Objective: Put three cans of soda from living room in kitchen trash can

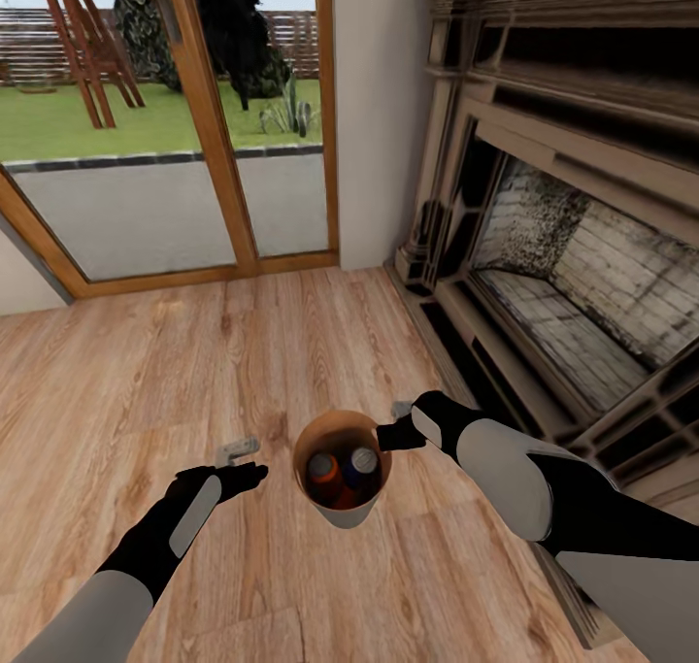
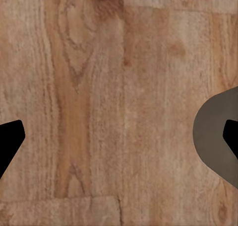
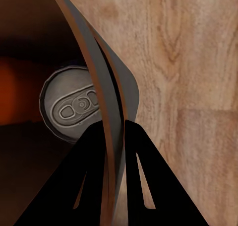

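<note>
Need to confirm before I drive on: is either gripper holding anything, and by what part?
The right gripper pinches the trash can by its rim wall, cans inside. The left gripper is open, empty.

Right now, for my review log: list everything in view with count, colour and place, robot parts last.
tash can: one, grey outside, tan inside, on the wood floor between the arms, its rim pinched by the right pincer.
can of soda: two tops show plainly, one orange, one dark blue; more orange beneath, count unclear.
wood floor: light brown planks.
glass doors: wood-framed, lawn outside.
fireplace: dark, ornate, at the right.
left pincer: open, over bare floor.
right pincer: black, shut on the bin rim.
</note>
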You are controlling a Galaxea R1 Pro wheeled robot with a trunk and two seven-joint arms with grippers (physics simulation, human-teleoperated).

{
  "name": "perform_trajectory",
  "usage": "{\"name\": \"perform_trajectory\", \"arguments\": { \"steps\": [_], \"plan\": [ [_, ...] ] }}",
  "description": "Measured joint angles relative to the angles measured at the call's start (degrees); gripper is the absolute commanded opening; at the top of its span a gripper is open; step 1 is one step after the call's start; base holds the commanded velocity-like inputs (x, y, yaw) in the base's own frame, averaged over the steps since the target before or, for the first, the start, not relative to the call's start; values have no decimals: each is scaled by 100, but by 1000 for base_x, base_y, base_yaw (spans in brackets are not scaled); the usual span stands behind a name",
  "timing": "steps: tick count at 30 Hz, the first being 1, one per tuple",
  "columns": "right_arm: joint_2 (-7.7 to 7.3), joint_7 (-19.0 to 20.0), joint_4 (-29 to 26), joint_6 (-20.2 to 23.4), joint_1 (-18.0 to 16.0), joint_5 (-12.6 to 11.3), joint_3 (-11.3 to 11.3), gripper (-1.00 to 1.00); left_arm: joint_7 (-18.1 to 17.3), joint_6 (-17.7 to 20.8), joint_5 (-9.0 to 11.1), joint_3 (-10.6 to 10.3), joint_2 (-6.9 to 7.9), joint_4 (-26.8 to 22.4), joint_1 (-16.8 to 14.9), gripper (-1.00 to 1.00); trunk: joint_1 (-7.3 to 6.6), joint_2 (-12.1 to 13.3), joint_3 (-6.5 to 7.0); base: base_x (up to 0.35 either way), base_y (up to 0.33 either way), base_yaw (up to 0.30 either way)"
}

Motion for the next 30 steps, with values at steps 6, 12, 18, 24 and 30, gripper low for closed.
{"name": "perform_trajectory", "arguments": {
  "steps": [6,12,18,24,30],
  "plan": [
    [0,1,0,0,0,5,2,-100,0,0,0,-4,0,0,0,100,132,-241,-108,0,0,0],
    [0,0,0,-1,-1,12,16,-100,6,0,0,-8,0,0,2,100,220,-403,-180,0,0,0],
    [0,3,0,1,0,-6,-24,-100,-7,0,0,-9,-6,-1,-1,100,264,-481,-215,0,0,0],
    [0,-2,1,-1,0,24,33,-100,-6,-1,0,-9,-9,0,0,100,352,-643,-288,0,0,0],
    [-2,3,-1,1,0,-6,-28,-100,2,-4,0,-9,-9,0,1,100,439,-802,-359,0,0,0]
  ]
}}
